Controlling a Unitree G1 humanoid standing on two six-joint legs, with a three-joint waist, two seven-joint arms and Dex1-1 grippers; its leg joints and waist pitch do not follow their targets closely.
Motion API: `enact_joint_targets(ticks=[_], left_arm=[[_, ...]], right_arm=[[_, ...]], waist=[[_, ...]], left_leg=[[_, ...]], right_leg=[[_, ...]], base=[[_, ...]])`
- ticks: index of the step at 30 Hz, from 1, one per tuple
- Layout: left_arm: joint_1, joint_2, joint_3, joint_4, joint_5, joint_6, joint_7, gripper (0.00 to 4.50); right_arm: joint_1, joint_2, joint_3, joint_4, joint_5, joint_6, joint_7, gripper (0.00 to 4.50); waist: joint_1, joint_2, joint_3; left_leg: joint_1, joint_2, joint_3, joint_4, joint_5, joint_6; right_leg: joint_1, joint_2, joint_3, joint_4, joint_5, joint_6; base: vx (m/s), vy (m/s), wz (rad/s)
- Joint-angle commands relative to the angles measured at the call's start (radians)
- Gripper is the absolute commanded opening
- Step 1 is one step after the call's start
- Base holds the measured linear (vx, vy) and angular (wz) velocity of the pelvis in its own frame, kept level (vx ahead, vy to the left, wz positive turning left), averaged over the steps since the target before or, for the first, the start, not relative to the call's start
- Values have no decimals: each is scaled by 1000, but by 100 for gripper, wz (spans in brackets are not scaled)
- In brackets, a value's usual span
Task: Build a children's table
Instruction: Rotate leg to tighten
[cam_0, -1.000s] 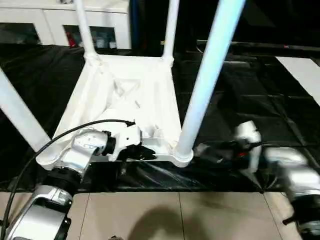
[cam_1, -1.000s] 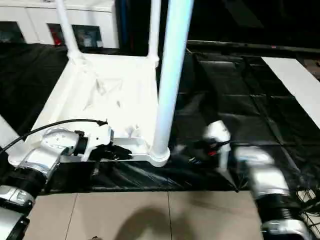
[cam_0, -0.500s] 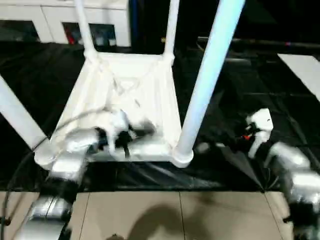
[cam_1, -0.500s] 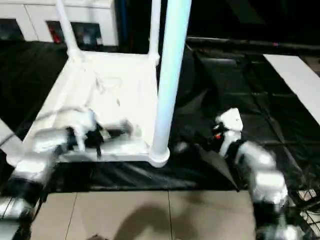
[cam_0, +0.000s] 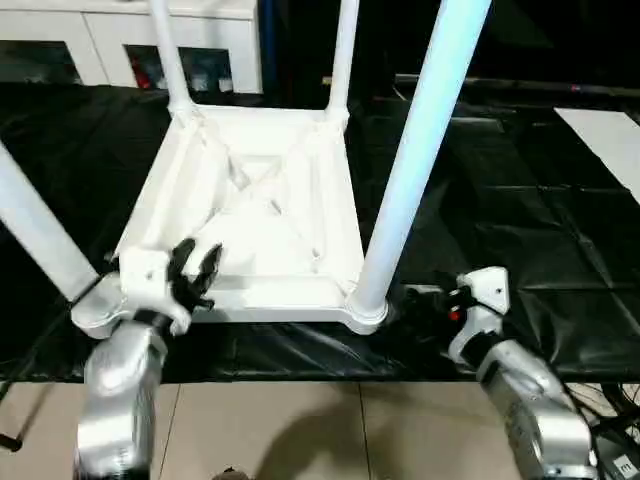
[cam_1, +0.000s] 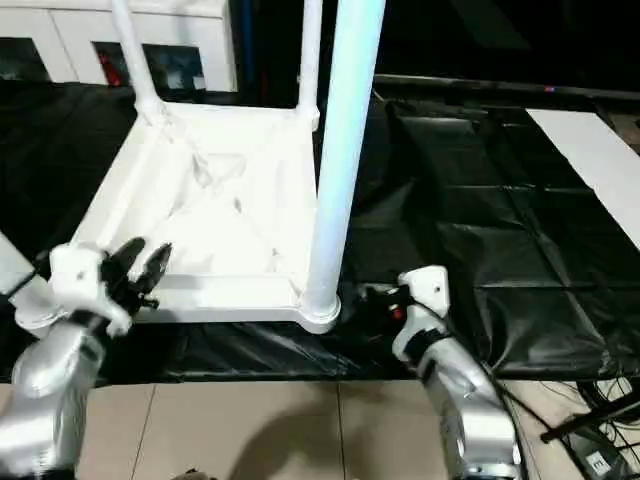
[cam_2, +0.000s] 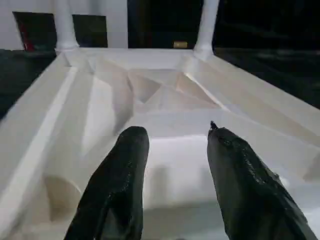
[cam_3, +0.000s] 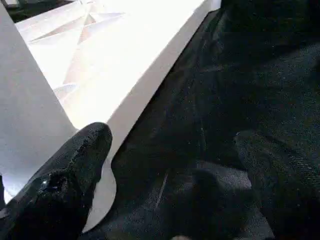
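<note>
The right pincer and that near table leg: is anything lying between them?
Nothing but black sheeting. In the left eye view, the right pincer sits just beside the near leg, apart from its corner socket.

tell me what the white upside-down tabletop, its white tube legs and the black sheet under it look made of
The white ribbed tabletop looks like moulded plastic, matt to slightly glossy: raised rim, diagonal ribs and rounded corner sockets formed in one piece. The white round tube legs look smooth with a soft sheen, likely plastic, though painted metal cannot be excluded. The black crinkled sheet looks like thin plastic film: shiny creases and fold lines.
</note>
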Motion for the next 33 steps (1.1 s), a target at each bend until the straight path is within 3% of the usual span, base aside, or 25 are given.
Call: enact_joint_targets(ticks=[1, 3, 5, 6, 7, 8, 9, 10, 11, 12, 13, 14, 15, 16, 17, 18, 19, 20, 21, 22, 23, 24, 25, 31, 33], left_arm=[[7, -11, -40, -34, 21, 13, 19, 214], [45, -26, -81, -84, 32, 62, 27, 214], [62, -42, -86, -115, 34, 101, 44, 214], [71, -45, -88, -126, 44, 114, 59, 214], [81, -50, -82, -133, 36, 124, 65, 214], [85, -53, -76, -135, 29, 130, 69, 214], [96, -45, -53, -146, 27, 134, 81, 234], [110, -40, -39, -163, 34, 134, 96, 245], [135, -32, -23, -186, 51, 118, 115, 245], [159, -20, -2, -206, 66, 99, 134, 253], [167, -13, 8, -212, 71, 90, 140, 253], [190, -15, 19, -226, 61, 90, 139, 264], [219, -13, 31, -252, 42, 104, 142, 287], [235, -16, 36, -270, 40, 104, 148, 291], [252, -17, 38, -288, 42, 99, 148, 293], [265, -18, 38, -304, 45, 102, 149, 298], [274, -21, 40, -318, 47, 113, 152, 310], [279, -25, 46, -333, 57, 113, 166, 310], [279, -29, 51, -342, 65, 119, 181, 333], [273, -31, 59, -346, 70, 129, 196, 333], [268, -30, 65, -345, 71, 135, 204, 335], [254, -27, 74, -343, 75, 138, 229, 336], [254, -27, 74, -343, 75, 138, 229, 352], [150, 8, 111, -272, 103, 136, 316, 406], [104, 23, 144, -222, 117, 147, 366, 416]], right_arm=[[5, -11, -1, -26, -20, 4, -11, 450], [22, -22, 16, -66, -23, 27, -4, 450], [40, -33, 38, -97, -24, 42, 4, 450], [50, -43, 48, -113, -25, 43, 12, 450], [56, -52, 53, -124, -20, 43, 24, 450], [58, -57, 57, -129, -17, 43, 31, 450], [56, -65, 69, -142, 8, 55, 68, 450], [58, -79, 80, -154, 27, 64, 105, 450], [52, -95, 87, -149, 42, 61, 146, 450], [42, -109, 97, -139, 55, 56, 186, 450], [35, -113, 102, -130, 58, 53, 199, 450], [32, -123, 107, -119, 61, 43, 224, 450], [28, -138, 122, -116, 61, 40, 257, 450], [28, -153, 133, -125, 73, 44, 293, 450], [29, -166, 148, -136, 92, 52, 336, 450], [31, -177, 160, -148, 107, 59, 363, 450], [29, -182, 172, -156, 127, 73, 391, 450], [22, -185, 185, -155, 135, 76, 412, 450], [13, -184, 193, -148, 137, 77, 421, 450], [-1, -176, 202, -134, 134, 75, 426, 450], [-10, -170, 208, -124, 131, 73, 425, 450], [-31, -160, 221, -97, 119, 61, 425, 450], [-31, -160, 221, -97, 119, 61, 425, 450], [-164, -89, 250, 65, 66, -9, 391, 450], [-210, -63, 260, 114, 69, -17, 391, 450]], waist=[[-7, 5, -47], [-12, 11, -47], [-21, 18, -58], [-25, 14, -74], [-33, 10, -83], [-33, 10, -83], [-38, 1, -80], [-44, 2, -65], [-50, -7, -53], [-60, -15, -25], [-79, 7, -10], [-95, 20, 1], [-71, 61, -1], [-23, 40, 7], [-11, 44, 5], [-19, -32, -17], [-8, -39, 3], [-4, -39, 4], [16, -28, -8], [19, -16, -10], [19, -13, -9], [19, 16, -14], [12, 1, -21], [8, 7, -27], [6, 2, -36]], left_leg=[[4, 30, -5, -67, -218, 24], [-1, 30, -5, -64, -181, 23], [-20, 20, -4, -38, 80, 84], [-27, 6, 2, -10, 279, 165], [-45, -11, 3, 2, 318, 229], [-45, -11, 3, 2, 318, 229], [-55, -17, 9, 2, 126, 270], [-49, -2, 5, -12, -121, 235], [-37, 6, 3, -19, -265, 189], [-6, 13, -14, -22, -496, 75], [19, 12, -34, -29, -622, 1], [36, 20, -47, -45, -716, -14], [-46, 77, -65, -157, -871, -23], [-89, 60, -19, -182, -940, -46], [-66, 65, -6, -196, -934, -34], [9, 45, -27, -96, -745, -44], [39, 5, -44, 57, -417, -27], [16, 10, -54, 54, -292, -9], [-13, 20, -52, -21, -216, -26], [-5, 26, -47, -49, -297, -47], [4, 32, -47, -56, -344, -54], [0, 36, -53, -74, -367, -61], [-5, 36, -51, -73, -345, -58], [-6, 30, -49, -78, -363, -68], [-10, 29, -48, -75, -300, -58]], right_leg=[[42, -40, 49, -80, -149, -131], [41, -36, 51, -78, -97, -129], [34, -21, 44, -50, 231, -183], [21, -10, 32, -33, 475, -232], [19, -7, 23, -30, 543, -262], [19, -7, 23, -30, 543, -262], [6, -18, 13, -67, 333, -278], [8, -30, 5, -101, -47, -243], [7, -30, -1, -114, -286, -197], [-11, -37, -20, -145, -696, -53], [-21, -26, -56, -193, -829, 56], [-18, -6, -101, -216, -796, 79], [117, -4, -93, -20, -483, 13], [125, 12, -81, 64, -184, -43], [104, 16, -51, 89, -190, -36], [55, -58, 37, -12, -538, 15], [-15, -171, 61, -173, -1002, 10], [13, -174, 67, -174, -1018, 3], [53, -115, 38, -139, -848, -14], [43, -73, 22, -114, -662, -39], [39, -68, 23, -110, -611, -49], [54, -62, 24, -95, -467, -81], [61, -56, 22, -94, -417, -84], [56, -59, 26, -94, -374, -91], [62, -55, 27, -82, -293, -97]], base=[[0, 0, 0], [0, 0, 0], [0, 0, 0], [0, 0, 0], [0, 0, 0], [0, 0, 0], [-87, 5, -3], [-87, 5, -3], [-114, 13, -7], [-111, 19, -17], [-111, 19, -17], [-122, 27, -20], [-158, 12, -17], [-158, 12, -17], [-114, -27, -2], [-20, -78, 3], [-20, -78, 3], [0, 0, 0], [0, 0, 0], [0, 0, 0], [0, 0, 0], [-63, 3, 4], [-63, 3, 4], [0, 0, 0], [0, 0, 0]])
